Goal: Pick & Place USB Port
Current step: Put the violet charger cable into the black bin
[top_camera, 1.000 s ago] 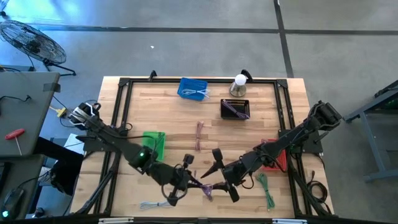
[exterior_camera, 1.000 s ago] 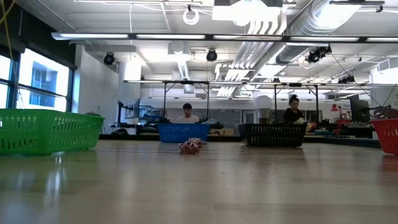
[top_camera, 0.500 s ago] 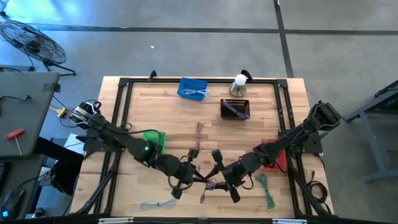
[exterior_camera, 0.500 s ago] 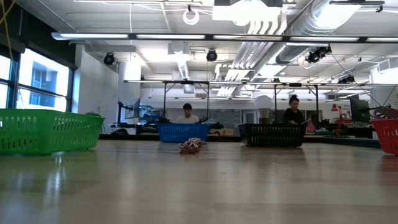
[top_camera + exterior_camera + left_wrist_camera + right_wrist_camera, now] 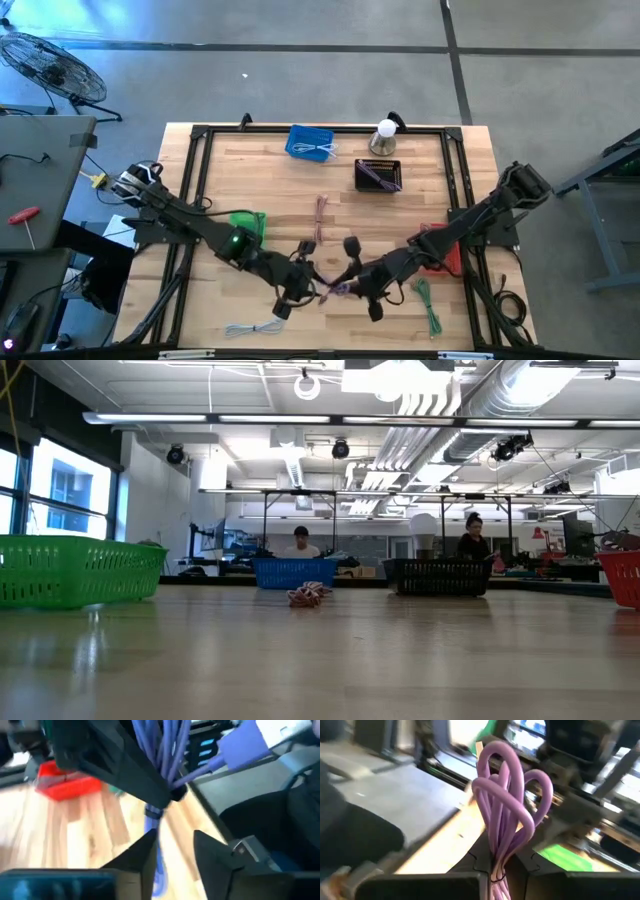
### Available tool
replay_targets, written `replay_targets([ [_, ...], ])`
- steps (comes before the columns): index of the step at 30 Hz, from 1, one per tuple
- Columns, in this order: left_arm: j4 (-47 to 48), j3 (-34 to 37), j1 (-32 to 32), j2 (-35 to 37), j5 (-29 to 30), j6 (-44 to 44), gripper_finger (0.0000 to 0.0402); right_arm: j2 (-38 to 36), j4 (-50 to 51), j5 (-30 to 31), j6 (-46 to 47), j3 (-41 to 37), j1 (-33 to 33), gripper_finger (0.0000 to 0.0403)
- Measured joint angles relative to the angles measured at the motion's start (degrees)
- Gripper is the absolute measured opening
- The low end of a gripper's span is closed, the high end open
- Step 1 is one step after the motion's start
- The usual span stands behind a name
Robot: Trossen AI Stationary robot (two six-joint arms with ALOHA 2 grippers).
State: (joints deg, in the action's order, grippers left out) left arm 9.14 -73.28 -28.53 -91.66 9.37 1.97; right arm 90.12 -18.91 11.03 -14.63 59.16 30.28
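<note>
The USB cable is a purple coiled bundle [image 5: 336, 290] held above the near middle of the table, between my two grippers. My right gripper [image 5: 350, 288] comes from the table's right and is shut on it [image 5: 496, 820]. My left gripper [image 5: 306, 286] comes from the left and is open. Its fingers [image 5: 145, 857] stand on either side of the bundle's hanging tail [image 5: 152, 817]. In the left wrist view the right gripper's dark fingers [image 5: 125, 775] clamp the bundle. My right gripper pinches the tied waist of the purple bundle [image 5: 497, 865] between its two fingers. The bundle's loops [image 5: 495, 780] stand out beyond the fingertips. The bundle is lifted clear of the table. Whether my left gripper's fingers touch the tail, I cannot tell.
A green basket [image 5: 248, 228] sits at the left and a red one [image 5: 440, 252] at the right. A blue basket [image 5: 311, 143] and a black one [image 5: 378, 175] stand at the far edge. Loose pink [image 5: 320, 214], white [image 5: 250, 328] and green [image 5: 428, 305] cables lie on the table.
My left gripper has barely moved, and the purple bundle was already between my two grippers. My right gripper has taken hold of the bundle.
</note>
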Motion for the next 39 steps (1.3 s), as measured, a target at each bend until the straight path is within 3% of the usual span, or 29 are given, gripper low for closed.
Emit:
replay_targets([
  [8, 11.1, 0.0, 0.0, 0.0, 2.9, 6.5, 0.0178, -9.2, 20.4, 28.3, 4.7, 0.0, 2.8, 0.0019],
  [12, 14.0, 0.0, 0.0, 0.0, 3.1, 9.8, 0.0183, -15.8, 31.0, 32.8, 10.3, 0.0, 0.0, 0.0019],
  [15, 15.0, 0.0, 0.0, 0.0, 3.7, 11.7, 0.0183, -20.1, 38.2, 30.6, 14.5, 0.0, -6.3, 0.0019],
  [19, 15.0, 0.0, 0.0, 0.0, 3.7, 12.2, 0.0184, -23.9, 44.7, 21.6, 17.1, 0.0, -19.2, 0.0019],
  [27, 17.6, 0.0, 0.0, 0.0, 3.8, 13.7, 0.0184, -22.0, 53.7, 2.8, 15.6, 0.0, -42.8, 0.0019],
  [33, 19.7, 0.0, 0.0, 0.0, 6.9, 15.1, 0.0184, -16.4, 56.0, -7.5, 11.1, 0.0, -52.1, 0.0019],
  [39, 20.2, 0.0, 0.0, 0.0, 8.0, 16.3, 0.0184, -8.7, 56.4, -11.9, 9.1, 0.0, -55.3, 0.0019],
])
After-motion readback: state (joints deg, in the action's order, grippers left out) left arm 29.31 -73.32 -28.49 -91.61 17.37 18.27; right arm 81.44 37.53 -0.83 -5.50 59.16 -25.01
